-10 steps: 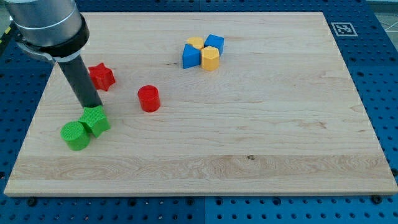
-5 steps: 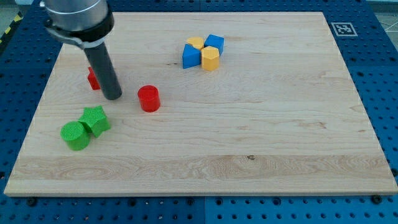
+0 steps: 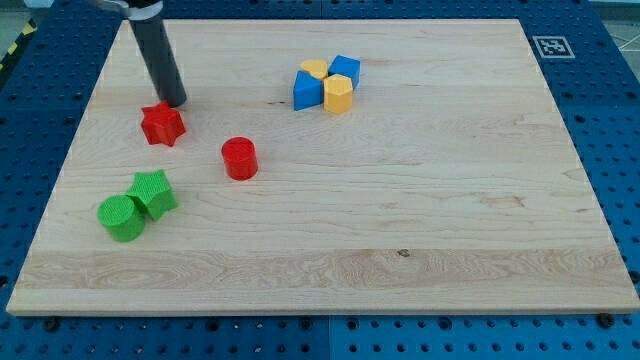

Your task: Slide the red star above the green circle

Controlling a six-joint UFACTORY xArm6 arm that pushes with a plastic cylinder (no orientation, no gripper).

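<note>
The red star (image 3: 162,125) lies on the wooden board (image 3: 400,200) at the upper left. The green circle (image 3: 121,218) lies lower left, touching a green star-like block (image 3: 153,193) at its upper right. The red star is above both, apart from them. My tip (image 3: 175,103) is just above and slightly right of the red star, touching or nearly touching its top edge. The rod rises out of the view's top.
A red cylinder (image 3: 239,158) lies right of the red star. A cluster of two blue blocks (image 3: 309,90) (image 3: 344,69) and two yellow blocks (image 3: 338,95) (image 3: 315,68) sits at the upper middle. A marker tag (image 3: 549,46) is at the board's upper right corner.
My tip moved from beside the green star up past the red star's right side to just above the red star. The blocks have stayed about where they were.
</note>
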